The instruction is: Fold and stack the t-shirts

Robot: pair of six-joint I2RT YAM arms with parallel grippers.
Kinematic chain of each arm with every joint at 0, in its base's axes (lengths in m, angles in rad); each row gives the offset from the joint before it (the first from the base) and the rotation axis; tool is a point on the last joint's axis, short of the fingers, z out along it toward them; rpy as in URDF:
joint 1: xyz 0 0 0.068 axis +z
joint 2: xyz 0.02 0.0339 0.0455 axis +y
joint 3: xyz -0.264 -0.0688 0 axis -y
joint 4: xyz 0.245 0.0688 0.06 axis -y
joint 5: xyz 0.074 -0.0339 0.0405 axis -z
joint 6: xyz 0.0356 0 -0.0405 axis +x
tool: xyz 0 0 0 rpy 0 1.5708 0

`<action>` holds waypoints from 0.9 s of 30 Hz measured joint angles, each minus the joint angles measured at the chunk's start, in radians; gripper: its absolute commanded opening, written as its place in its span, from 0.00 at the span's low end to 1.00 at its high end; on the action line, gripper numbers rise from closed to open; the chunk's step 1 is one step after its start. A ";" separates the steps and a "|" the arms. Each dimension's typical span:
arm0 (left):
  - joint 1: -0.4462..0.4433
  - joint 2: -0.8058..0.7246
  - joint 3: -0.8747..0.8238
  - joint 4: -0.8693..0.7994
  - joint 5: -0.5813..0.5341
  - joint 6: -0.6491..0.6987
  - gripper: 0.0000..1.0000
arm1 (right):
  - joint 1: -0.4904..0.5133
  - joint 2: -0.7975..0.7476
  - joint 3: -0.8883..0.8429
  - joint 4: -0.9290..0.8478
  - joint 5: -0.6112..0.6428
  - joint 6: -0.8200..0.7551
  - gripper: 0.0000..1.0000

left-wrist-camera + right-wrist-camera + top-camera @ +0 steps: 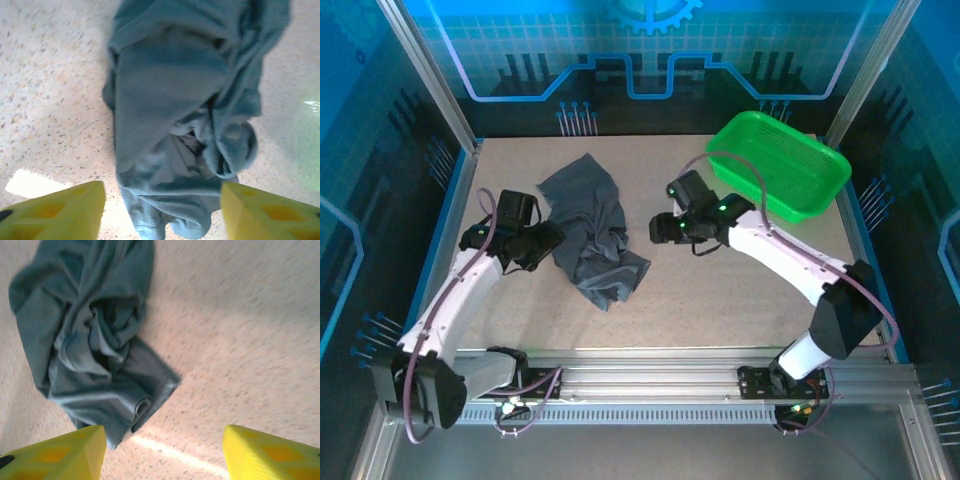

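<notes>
While crumpled in a loose heap, the grey t-shirt (590,235) is seen lying unfolded on the speckled table (740,300), left of centre, w/ one end reaching toward the far side. The left gripper (552,242) is held well above the table at the shirt's left edge; whether cloth is touched can't be told. In the left wrist view its yellow fingers (60,210) are spread wide, w/ the bunched fabric lying ahead of and between them, not pinched. The right gripper (658,230) is placed near the shirt's right edge, approx. level w/ the left one. Its fingers (265,452) are likewise spread, w/ bare table between them and a shirt corner beside one finger. A green basket (820,190) is set at the far right, well apart from the shirt.
</notes>
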 measured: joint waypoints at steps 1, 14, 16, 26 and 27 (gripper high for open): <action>0.013 0.022 -0.002 0.005 0.013 -0.010 0.50 | 0.011 0.023 -0.002 0.009 -0.014 0.002 0.64; -0.153 0.444 0.241 0.089 0.117 -0.023 0.60 | 0.039 0.348 0.060 0.177 -0.150 0.079 0.54; -0.210 0.514 0.312 0.078 0.106 -0.024 0.61 | 0.026 0.325 0.035 0.190 -0.159 0.094 0.54; -0.282 0.676 0.446 -0.110 -0.027 0.002 0.67 | 0.008 0.197 -0.153 0.213 -0.207 0.215 0.60; -0.286 0.679 0.462 -0.131 -0.043 0.007 0.69 | 0.008 0.197 -0.162 0.217 -0.217 0.229 0.60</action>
